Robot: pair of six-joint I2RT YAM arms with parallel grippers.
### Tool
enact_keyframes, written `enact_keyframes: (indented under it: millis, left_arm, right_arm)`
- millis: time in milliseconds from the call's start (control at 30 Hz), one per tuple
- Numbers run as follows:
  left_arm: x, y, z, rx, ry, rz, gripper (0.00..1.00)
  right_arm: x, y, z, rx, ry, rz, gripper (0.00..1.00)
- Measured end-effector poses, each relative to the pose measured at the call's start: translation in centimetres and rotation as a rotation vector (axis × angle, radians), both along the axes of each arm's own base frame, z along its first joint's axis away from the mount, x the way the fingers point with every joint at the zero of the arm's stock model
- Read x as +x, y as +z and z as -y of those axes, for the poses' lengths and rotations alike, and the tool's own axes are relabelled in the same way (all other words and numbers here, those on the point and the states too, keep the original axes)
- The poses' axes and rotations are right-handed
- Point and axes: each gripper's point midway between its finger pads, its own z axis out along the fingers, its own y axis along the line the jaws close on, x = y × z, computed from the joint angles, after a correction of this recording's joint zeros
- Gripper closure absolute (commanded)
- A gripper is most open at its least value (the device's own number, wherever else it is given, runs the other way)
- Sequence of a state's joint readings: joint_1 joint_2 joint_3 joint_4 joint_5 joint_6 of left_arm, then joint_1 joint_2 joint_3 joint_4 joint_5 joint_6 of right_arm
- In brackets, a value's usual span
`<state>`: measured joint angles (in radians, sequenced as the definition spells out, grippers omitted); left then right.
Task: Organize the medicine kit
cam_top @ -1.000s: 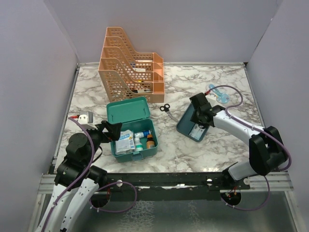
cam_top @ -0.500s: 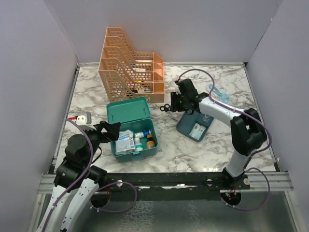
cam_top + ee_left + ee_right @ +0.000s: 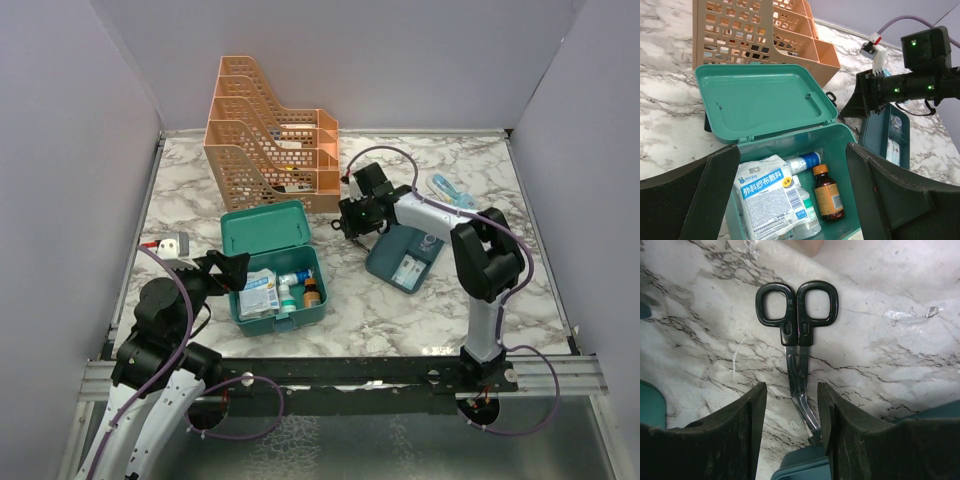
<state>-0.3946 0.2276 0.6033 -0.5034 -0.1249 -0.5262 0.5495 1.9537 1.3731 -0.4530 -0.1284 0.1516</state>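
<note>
The left end effector (image 3: pixel 228 268) hovers at the kit's left side, near the worktop's (image 3: pixel 190 190) near-left corner, its fingers spread wide and empty. The kit (image 3: pixel 263 230) stands open beside it, lid laid back toward the rack (image 3: pixel 270 130). A gauze packet (image 3: pixel 765 187) and a brown bottle (image 3: pixel 828 196) lie inside, with bare floor showing along the box's right side.

Around the worktop's middle, just in front of the rack, the scissors (image 3: pixel 798 332) lie flat and closed, loops toward the far edge. Their tip reaches the tray's (image 3: pixel 385 268) corner; whether it rests on the corner cannot be told. The right end effector (image 3: pixel 791 387) hangs directly over them, open, one finger on each side of the blades and neither touching.

The step in hand looks like picking up the scissors for the kit. To do it well:
- Go straight down until the fingertips almost meet the marble, since the blades are thin and lie low.
- Close across the shank just below the loops, where the metal is thickest, so the scissors do not pivot in the grip.
- Keep clear of the tray's corner; nudging it could shift the tray and tip the blades.
- Lift vertically before swinging left, so the cable does not snag the rack.
- The left arm should keep clear of the box's opening so that the scissors can go in along the bare side.
</note>
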Motion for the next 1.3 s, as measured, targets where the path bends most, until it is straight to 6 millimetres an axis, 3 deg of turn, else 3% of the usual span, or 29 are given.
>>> enact_keyframes:
  millis: [167, 700, 1067, 1300]
  left_arm:
    - [0.0, 0.0, 0.0, 0.000, 0.000, 0.000, 0.10]
    - [-0.1, 0.1, 0.0, -0.003, 0.000, 0.007, 0.10]
    - [-0.1, 0.1, 0.0, -0.003, 0.000, 0.007, 0.10]
    - [-0.2, 0.3, -0.1, -0.006, 0.003, 0.015, 0.10]
  right_arm:
    - [-0.5, -2.0, 0.0, -0.040, 0.019, -0.044, 0.54]
    - [-3.8, -2.5, -2.1, -0.176, -0.037, -0.027, 0.66]
    - [-3.5, -2.5, -1.7, -0.175, -0.217, -0.028, 0.71]
    - [-3.5, -2.5, -1.7, -0.173, -0.229, -0.028, 0.85]
